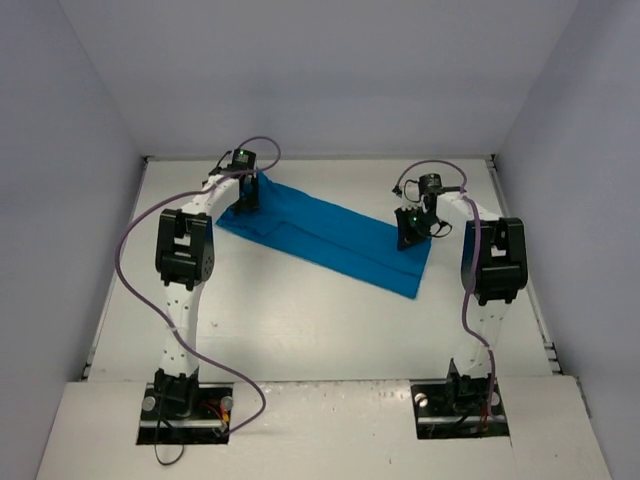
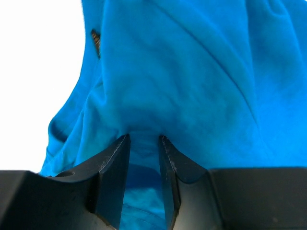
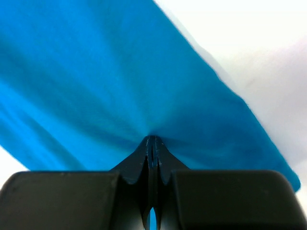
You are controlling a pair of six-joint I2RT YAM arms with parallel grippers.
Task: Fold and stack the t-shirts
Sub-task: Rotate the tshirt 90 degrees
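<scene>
left wrist: t-shirt (image 2: 192,86) fold between narrowly parted left fingers (image 2: 115,167); right fingers (image 3: 142,160) pressed together on its edge

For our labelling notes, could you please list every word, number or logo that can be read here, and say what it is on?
No text can be read in any view.
The t-shirt: plain teal, no print showing.
A small dark patch at the cloth's edge in the left wrist view: too blurred to tell whether it carries writing.
</scene>
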